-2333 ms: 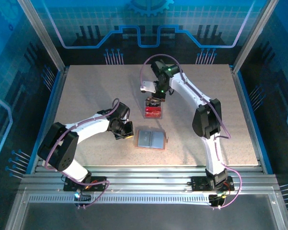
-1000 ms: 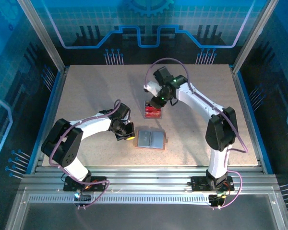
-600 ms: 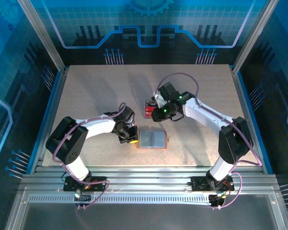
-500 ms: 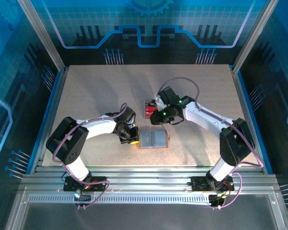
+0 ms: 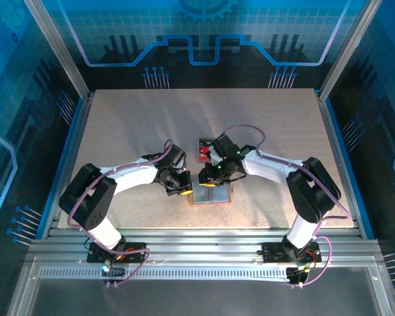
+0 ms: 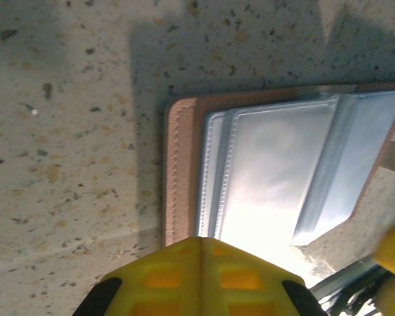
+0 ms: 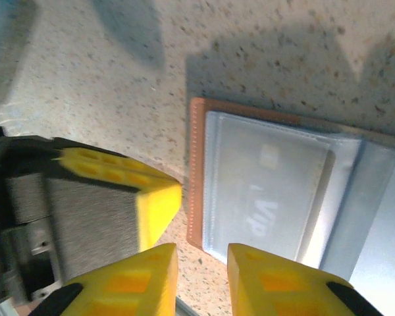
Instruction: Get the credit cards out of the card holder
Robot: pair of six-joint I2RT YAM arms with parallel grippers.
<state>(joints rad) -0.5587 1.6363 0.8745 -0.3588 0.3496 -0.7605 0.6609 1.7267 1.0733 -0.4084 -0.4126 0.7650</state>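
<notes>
Card holder [image 5: 209, 193] lies open flat on table [image 5: 118, 138], nearest the arm bases, grey-blue inside up, brown rim all round. Right wrist view shows a pale VIP card [image 7: 263, 207] under a clear pocket. L gripper [image 5: 182, 191] sits at holder's 9 o'clock edge. Its yellow fingers [image 6: 201, 276] are pressed together, tip over the brown rim; prob. touching it, tho view's too close to be sure. R gripper [image 5: 209, 182] is at holder's 12 o'clock edge, jaws a narrow gap apart, nothing betw. them. The two grippers' tips sit just beside each other. Farther out at 12 o'clock: clear container [image 5: 200, 141] w/ red credit cards [image 5: 203, 154], its 3 o'clock side blocked by R arm.
</notes>
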